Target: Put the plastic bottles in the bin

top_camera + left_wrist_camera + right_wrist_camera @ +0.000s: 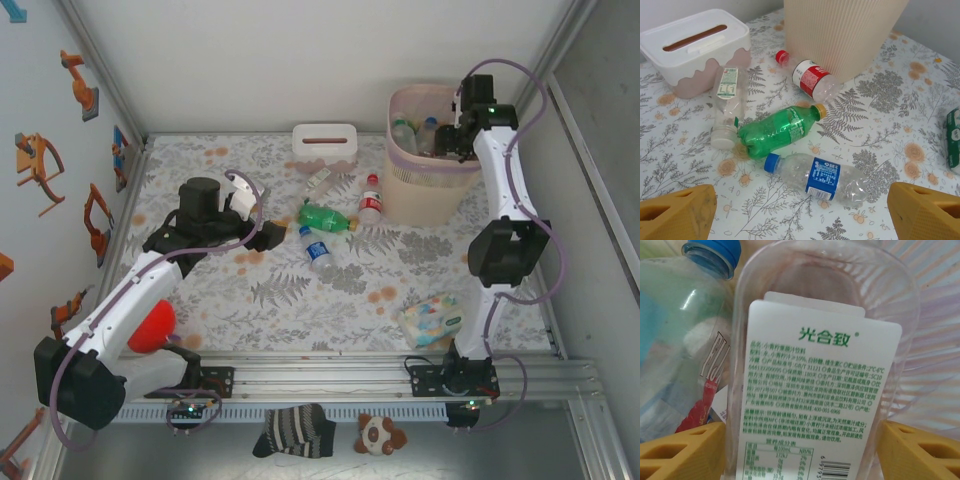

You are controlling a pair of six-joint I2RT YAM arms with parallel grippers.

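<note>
Presently, right tool open at a clear white-labelled plastic bottle inside the tall pale pink plastic bin near the floral bench's far right corner, left tool released wide near a green plastic bottle mid-bench.

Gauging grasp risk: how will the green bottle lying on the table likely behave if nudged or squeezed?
The green bottle lies on its side and is round, so a sideways nudge would probably roll it. It looks empty, so it is likely light and easily shoved. Its thin walls look crumpled, so they may give under a squeeze.
</note>
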